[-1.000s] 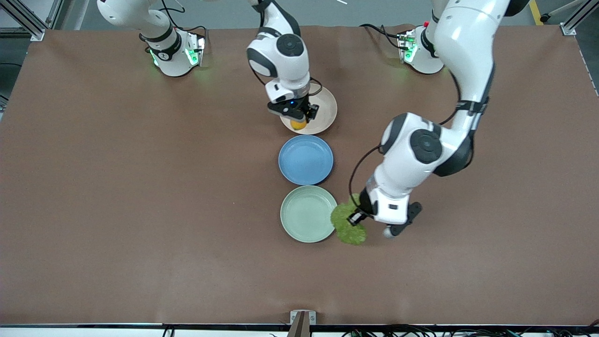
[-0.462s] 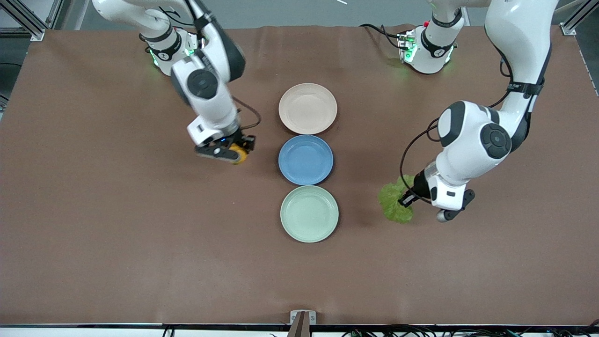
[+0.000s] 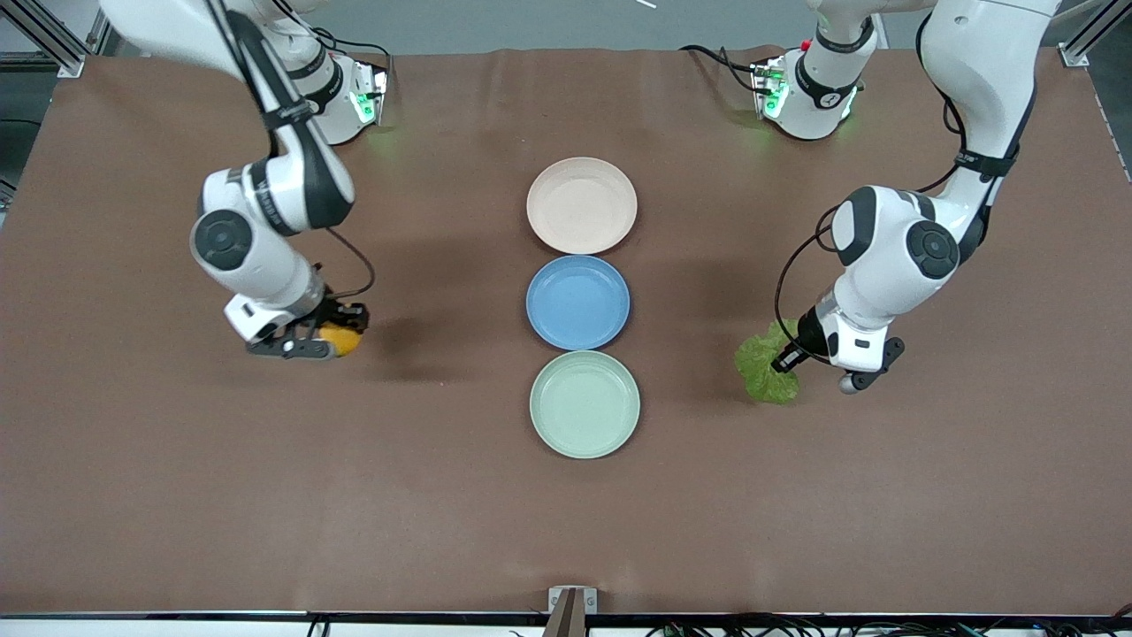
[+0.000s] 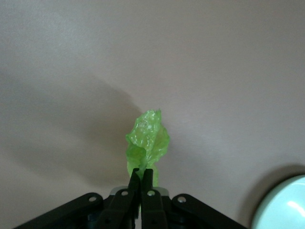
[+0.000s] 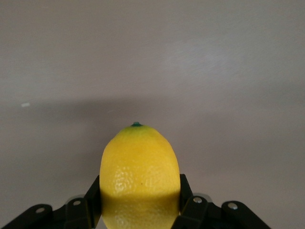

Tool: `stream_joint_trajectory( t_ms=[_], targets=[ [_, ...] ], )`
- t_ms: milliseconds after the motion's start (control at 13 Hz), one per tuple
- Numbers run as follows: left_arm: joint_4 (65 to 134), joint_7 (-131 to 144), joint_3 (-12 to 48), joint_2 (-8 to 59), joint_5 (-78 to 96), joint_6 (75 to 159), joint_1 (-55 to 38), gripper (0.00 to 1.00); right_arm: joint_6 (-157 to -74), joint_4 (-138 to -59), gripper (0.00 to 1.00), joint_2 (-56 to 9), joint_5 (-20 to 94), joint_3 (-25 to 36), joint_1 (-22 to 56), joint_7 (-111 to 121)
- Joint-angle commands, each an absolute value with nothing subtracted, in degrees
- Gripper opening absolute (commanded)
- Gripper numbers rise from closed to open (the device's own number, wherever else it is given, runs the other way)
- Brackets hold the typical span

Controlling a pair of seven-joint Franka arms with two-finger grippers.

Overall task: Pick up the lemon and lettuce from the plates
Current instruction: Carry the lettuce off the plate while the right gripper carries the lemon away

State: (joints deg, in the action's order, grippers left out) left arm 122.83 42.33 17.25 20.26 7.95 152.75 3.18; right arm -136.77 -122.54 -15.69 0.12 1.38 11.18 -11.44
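Observation:
My right gripper is shut on the yellow lemon over bare table toward the right arm's end; its black fingers clamp both sides of the lemon, nub pointing away. My left gripper is shut on the stem end of the crinkled green lettuce over bare table toward the left arm's end; the lettuce hangs from the closed fingertips of the gripper. The beige-pink plate and the mint green plate both lie bare in the middle of the table.
A blue plate lies between the two other plates. A rim of the mint plate shows in the left wrist view. Brown table spreads wide around both grippers.
The right gripper carried the lemon off the beige-pink plate toward the right arm's end of the table. The left gripper carried the lettuce from beside the mint plate toward the left arm's end.

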Motion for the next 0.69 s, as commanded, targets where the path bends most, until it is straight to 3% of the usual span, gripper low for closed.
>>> stream_joint_trajectory(
  t_ms=[0, 538, 615],
  targets=[
    [127.08, 38.77, 18.28, 18.81, 7.38, 156.43, 5.79, 0.04, -143.41, -122.52, 0.0, -21.07, -0.53, 0.0, 6.87, -6.08],
    [128.41, 29.03, 18.11, 21.44, 7.21, 159.87, 7.9, 0.09, -148.18, -122.08, 0.03, -26.01, -0.44, -0.09, 5.45, -3.78],
    [128.67, 27.87, 18.11, 21.62, 7.21, 159.87, 8.08, 0.09, -148.36, -122.08, 0.16, -26.28, -0.44, 0.0, 5.45, -3.78]
  ],
)
